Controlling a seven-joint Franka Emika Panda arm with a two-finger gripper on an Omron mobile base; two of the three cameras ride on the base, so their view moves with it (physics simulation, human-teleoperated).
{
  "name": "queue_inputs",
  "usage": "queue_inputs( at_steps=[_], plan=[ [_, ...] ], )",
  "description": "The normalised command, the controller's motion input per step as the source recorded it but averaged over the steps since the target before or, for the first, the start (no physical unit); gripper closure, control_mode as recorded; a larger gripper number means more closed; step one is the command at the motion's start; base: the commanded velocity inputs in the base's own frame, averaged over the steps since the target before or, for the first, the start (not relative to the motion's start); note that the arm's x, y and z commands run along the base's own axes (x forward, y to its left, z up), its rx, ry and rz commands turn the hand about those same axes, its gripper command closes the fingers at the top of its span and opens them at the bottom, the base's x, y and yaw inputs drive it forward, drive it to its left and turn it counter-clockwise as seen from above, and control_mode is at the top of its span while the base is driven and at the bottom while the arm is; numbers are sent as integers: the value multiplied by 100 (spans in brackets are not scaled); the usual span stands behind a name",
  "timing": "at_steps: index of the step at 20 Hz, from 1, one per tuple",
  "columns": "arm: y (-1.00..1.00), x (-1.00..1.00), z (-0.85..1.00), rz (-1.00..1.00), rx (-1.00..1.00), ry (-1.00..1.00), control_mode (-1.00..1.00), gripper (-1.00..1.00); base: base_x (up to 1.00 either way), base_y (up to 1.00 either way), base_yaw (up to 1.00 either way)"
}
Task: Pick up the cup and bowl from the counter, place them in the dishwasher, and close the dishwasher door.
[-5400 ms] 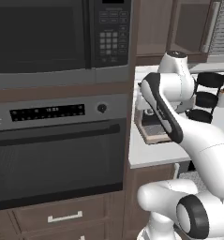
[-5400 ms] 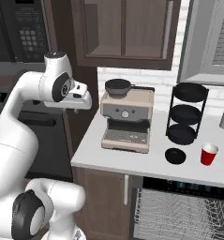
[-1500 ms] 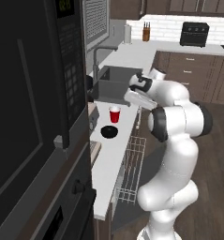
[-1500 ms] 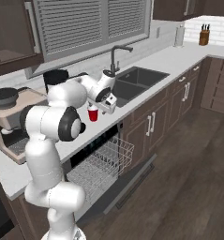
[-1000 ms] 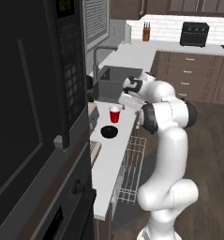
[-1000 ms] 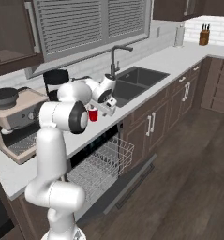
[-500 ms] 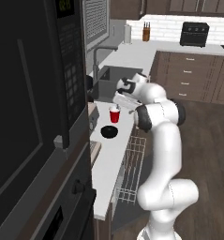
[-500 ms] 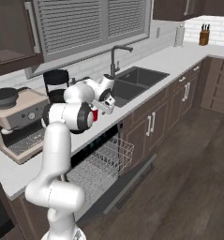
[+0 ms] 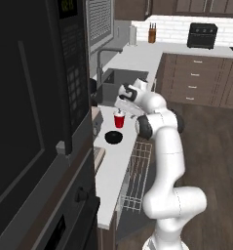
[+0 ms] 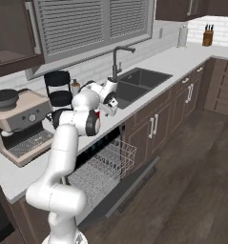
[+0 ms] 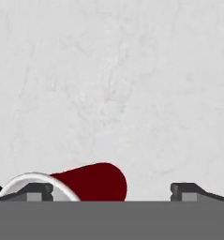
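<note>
The desk [image 9: 137, 63] runs long and light grey over dark brown cabinets, with a dark sink [image 10: 139, 78] set into it beyond the arm. Below the desk the dishwasher [image 10: 94, 155] stands open: its door [image 10: 129, 183] is dropped flat toward the floor and the white wire rack [image 10: 103, 169] is pulled out over it. A coffee machine [image 10: 17, 124] sits on the desk at the left in the right base view. The bowl [image 9: 113, 137], low and black, lies on the desk near the cup, on the side away from the sink. The cup [image 9: 119, 119] stands upright on the desk between bowl and sink. The gripper [image 9: 124, 102] hangs just above the cup, its jaws wide apart and holding nothing; in the hand view the cup [image 11: 92, 183] lies beside the left fingertip [image 11: 36, 191].
</note>
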Motion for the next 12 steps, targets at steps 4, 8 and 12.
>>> queue_inputs(
  at_steps=[4, 8, 12],
  plan=[
    [3, 23, -11, -2, 0, 0, -100, -100, 0, 0, 0],
    [0, 0, -12, 0, 0, 0, -100, -100, 0, 0, 0],
    [0, -19, -15, 0, 0, 0, -100, -100, 0, 0, 0]
  ],
)
